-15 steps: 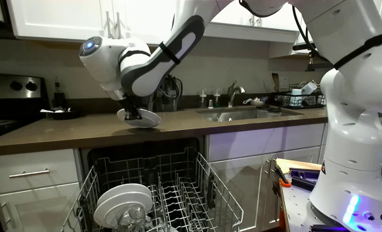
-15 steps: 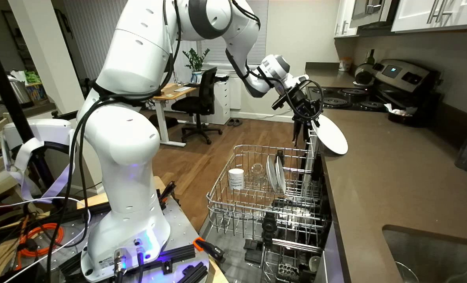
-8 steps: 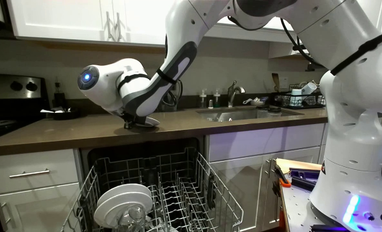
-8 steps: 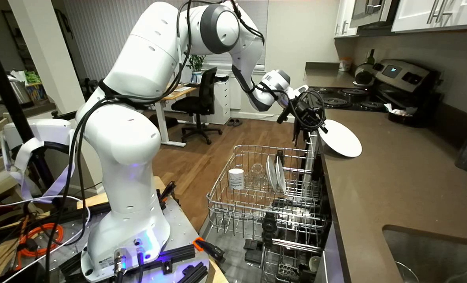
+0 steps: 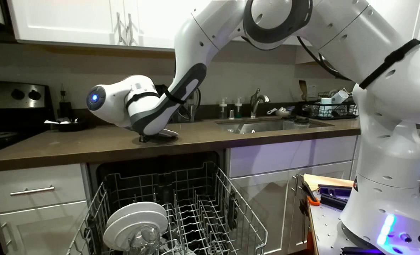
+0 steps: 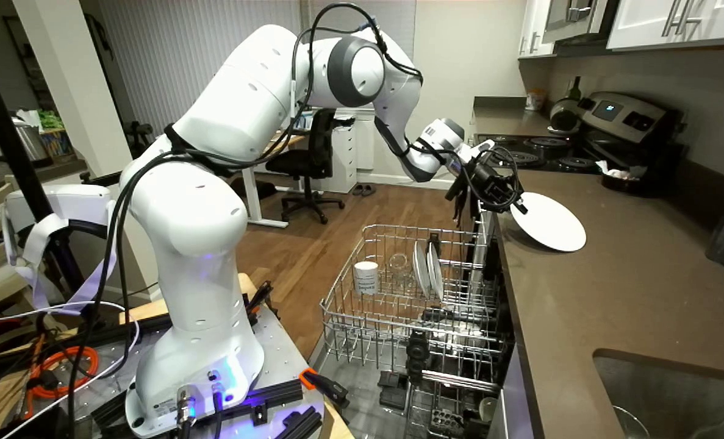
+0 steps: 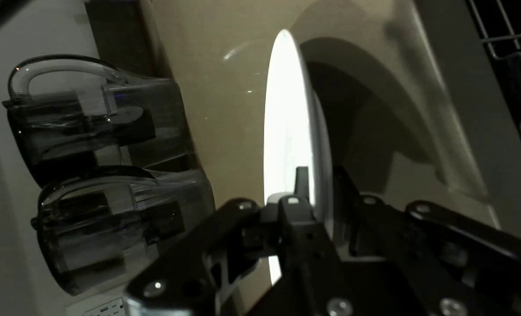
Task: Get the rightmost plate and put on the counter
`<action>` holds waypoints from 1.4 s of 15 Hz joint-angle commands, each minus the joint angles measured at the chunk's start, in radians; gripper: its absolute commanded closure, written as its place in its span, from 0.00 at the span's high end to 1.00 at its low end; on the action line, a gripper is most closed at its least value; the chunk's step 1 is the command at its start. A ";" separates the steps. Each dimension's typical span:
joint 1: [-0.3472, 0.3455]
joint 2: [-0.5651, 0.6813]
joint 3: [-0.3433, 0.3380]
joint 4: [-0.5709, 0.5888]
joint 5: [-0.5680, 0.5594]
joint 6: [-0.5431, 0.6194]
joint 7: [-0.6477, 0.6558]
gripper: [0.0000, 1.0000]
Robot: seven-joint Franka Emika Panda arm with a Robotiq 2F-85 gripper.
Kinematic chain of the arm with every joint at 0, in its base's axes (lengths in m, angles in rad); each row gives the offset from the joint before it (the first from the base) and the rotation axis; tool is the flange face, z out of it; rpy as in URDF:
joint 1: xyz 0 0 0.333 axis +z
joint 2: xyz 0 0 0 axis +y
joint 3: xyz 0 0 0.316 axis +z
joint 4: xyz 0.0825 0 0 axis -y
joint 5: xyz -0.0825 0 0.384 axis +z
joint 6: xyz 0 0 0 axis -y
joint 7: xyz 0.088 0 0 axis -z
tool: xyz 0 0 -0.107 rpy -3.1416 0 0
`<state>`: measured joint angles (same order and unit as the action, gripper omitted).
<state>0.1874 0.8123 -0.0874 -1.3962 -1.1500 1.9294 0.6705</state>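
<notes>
The white plate (image 6: 551, 222) is held tilted low over the brown counter (image 6: 612, 292), inside its front edge. Its lower side comes close to the countertop; I cannot tell whether it touches. In an exterior view the plate (image 5: 169, 133) is partly hidden behind the arm. My gripper (image 6: 519, 206) is at the plate's rim on the stove side. In the wrist view the gripper (image 7: 321, 180) has one finger on each side of the plate (image 7: 286, 114), shut on it, with the plate's shadow on the counter (image 7: 225, 109) beside it.
The pulled-out dishwasher rack (image 5: 202, 209) below the counter holds two white plates (image 5: 135, 225), a clear glass (image 5: 144, 241) and a white mug (image 6: 366, 277). Two clear pitchers (image 7: 98, 114) stand at the counter's back. The sink (image 5: 263, 125) and stove (image 6: 538, 149) lie along the counter.
The arm has come down and reached further over the counter, carrying the plate inward from the front edge. The plate is lower and tilted flatter. The gripper keeps its hold.
</notes>
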 commanded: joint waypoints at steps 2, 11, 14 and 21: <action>-0.055 0.042 0.039 0.072 0.076 0.009 -0.087 0.14; -0.058 0.046 0.044 0.074 0.221 0.027 -0.176 0.39; -0.058 0.048 0.041 0.078 0.234 0.029 -0.187 0.37; -0.076 -0.021 0.063 0.018 0.309 0.071 -0.307 0.66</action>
<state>0.1225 0.8330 -0.0529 -1.3267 -0.9079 1.9635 0.4364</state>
